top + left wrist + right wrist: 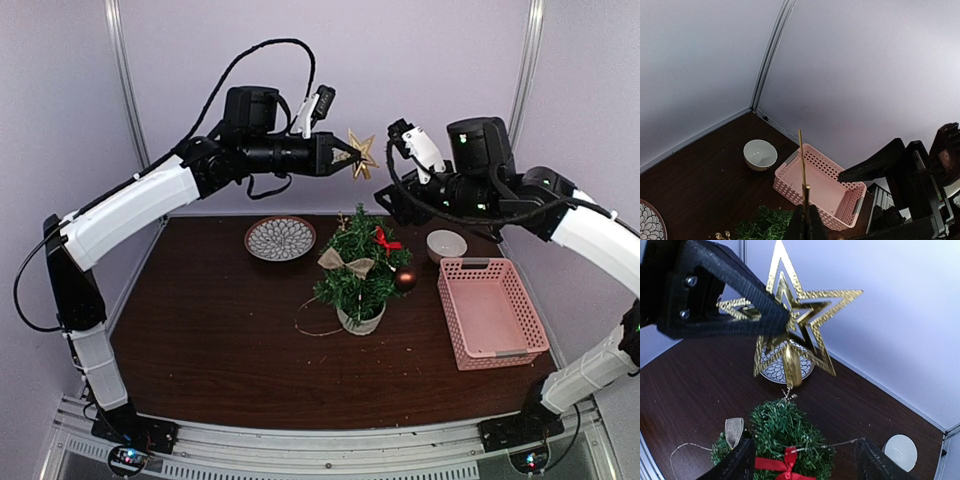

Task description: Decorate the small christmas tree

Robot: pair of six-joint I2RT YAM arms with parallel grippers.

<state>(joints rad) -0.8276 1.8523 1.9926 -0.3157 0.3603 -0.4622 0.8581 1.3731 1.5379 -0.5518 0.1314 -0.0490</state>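
One star (pixel 360 153) pinched in left gripper (pixel 347 156), high above tree (pixel 360 270), right gripper (pixel 802 460) spread, nothing between, worktop (pixel 200 330) below

Lab test booth: bare pale wall panels (pixel 420 60), metal posts (pixel 124 80), left arm (pixel 130 212) and right arm (pixel 595 235) bolted to a rail (pixel 330 445) at a dark table (pixel 220 340).

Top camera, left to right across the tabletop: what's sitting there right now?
patterned plate → small christmas tree → white bowl → pink basket
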